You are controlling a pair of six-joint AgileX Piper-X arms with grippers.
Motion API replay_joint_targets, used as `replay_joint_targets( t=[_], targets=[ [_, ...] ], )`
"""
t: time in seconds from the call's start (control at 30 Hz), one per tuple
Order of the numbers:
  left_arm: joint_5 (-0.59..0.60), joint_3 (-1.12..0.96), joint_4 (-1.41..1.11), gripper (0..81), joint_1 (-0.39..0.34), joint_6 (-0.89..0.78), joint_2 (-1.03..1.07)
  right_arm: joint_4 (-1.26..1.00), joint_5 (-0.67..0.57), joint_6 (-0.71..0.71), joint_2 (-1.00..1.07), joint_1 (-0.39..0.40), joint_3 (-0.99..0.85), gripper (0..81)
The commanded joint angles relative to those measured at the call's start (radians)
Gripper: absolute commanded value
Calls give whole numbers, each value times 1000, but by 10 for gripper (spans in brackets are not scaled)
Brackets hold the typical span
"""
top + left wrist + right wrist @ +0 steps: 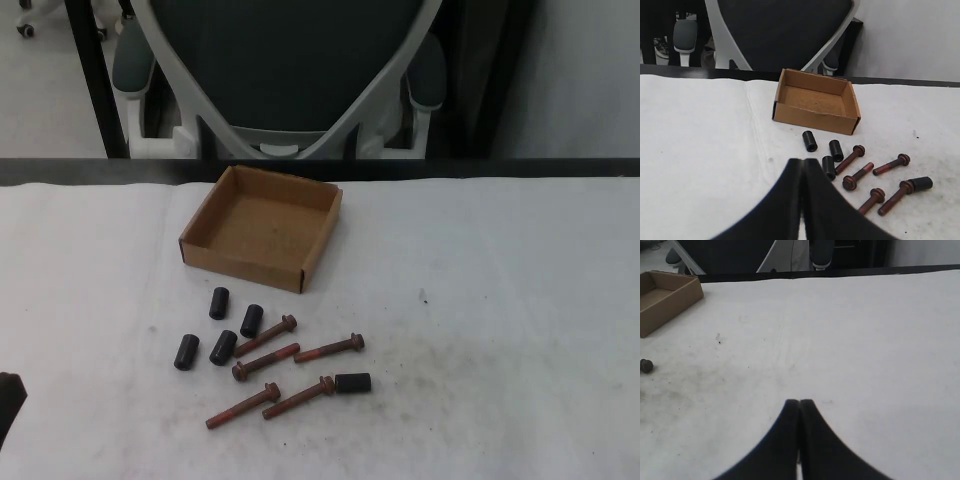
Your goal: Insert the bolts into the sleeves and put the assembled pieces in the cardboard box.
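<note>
Both shut tight w/ nothing held: left claw (802, 162) hangs just short of the sleeves (811, 140) & bolts (850, 159), cardboard box (815, 115) farther ahead; right claw (799, 402) sits well apart from them. Risk imo: parts lie crowded, so a claw coming down on one sleeve could knock its neighbour rolling or catch two bolts.

Tabletop (520, 300): white cover, with dark specks and smudges toward the near edge.
Box (240, 262): open cardboard, close to the middle of the far edge.
Loose sleeves (219, 303) (251, 320) (186, 351) (223, 347): four, black, lying just on the near side of the box.
Bolts (265, 335) (265, 361) (328, 348) (243, 406) (298, 398): five, reddish-brown, lying slantwise beside the sleeves, toward the near edge.
Fifth sleeve (352, 382): lying down, touching the head of the nearest right-hand bolt.
</note>
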Motion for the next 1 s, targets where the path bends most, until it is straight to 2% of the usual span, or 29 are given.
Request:
replay_joint_targets(
  t=[0.0, 0.1, 0.17, 0.33, 0.57, 0.7, 0.83, 0.97],
  targets=[
    [56, -10, -13, 8, -3, -95, -2, 3, -7, 53, -1, -2, -10, 3],
    [206, -10, -35, 8, -3, -91, -2, 3, -58, 100, -1, -2, -10, 3],
    [265, -10, -45, 8, -3, -92, -2, 1, -159, 121, -1, -2, -10, 3],
    [276, -10, -48, 8, -3, -135, -2, -37, -373, 131, -1, -2, -10, 3],
    [338, -10, -48, 8, -9, -166, -2, -51, -489, 160, -1, -2, -10, 3],
    [332, -10, -61, 8, -61, -166, -2, -58, -524, 168, -1, 14, -10, 3],
    [320, -10, -167, 8, -135, -256, 48, -129, -547, 218, 46, 71, -10, 3],
    [207, -29, -199, 8, -225, -257, 134, -226, -561, 269, 120, 155, -10, 3]
  ],
)
